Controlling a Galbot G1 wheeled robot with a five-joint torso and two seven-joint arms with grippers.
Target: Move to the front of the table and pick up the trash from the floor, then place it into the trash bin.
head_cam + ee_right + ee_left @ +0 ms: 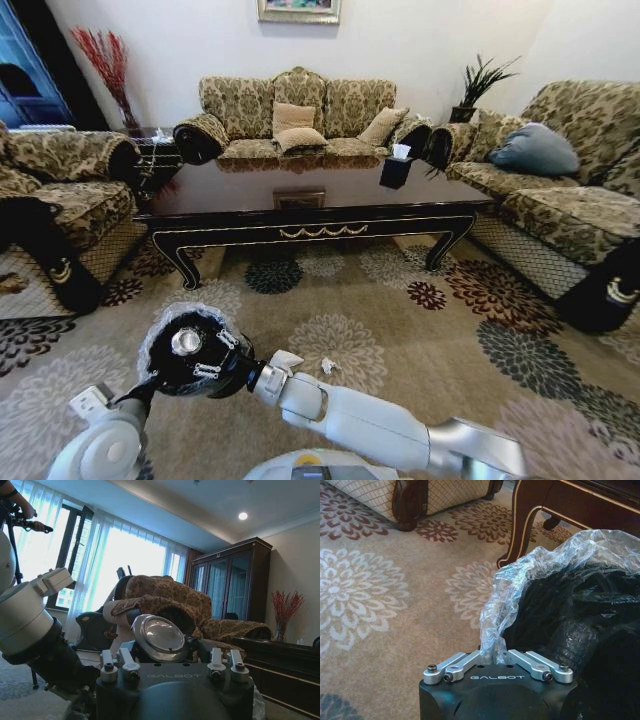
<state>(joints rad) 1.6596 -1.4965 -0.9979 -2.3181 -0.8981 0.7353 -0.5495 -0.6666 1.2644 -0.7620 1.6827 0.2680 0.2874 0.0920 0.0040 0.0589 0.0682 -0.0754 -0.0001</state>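
Head view, lower left: left tool (pixel 495 661) closed on the crinkled clear liner at the rim of the small round black trash bin (pixel 185 352). Right tool (pixel 170 666) sits over the bin mouth with a shiny round metal disc (pixel 159 636) between its fingers; cannot tell if clamped.

White paper scrap (pixel 327 366) lies on the beige flower-medallion carpet (pixel 420 340), lower centre. Long dark glossy wooden table (pixel 310 215) at mid-frame.

Judgement: scrap light, soft, crushable; pinch across its bulk. Liner thin and slippery, may tear.
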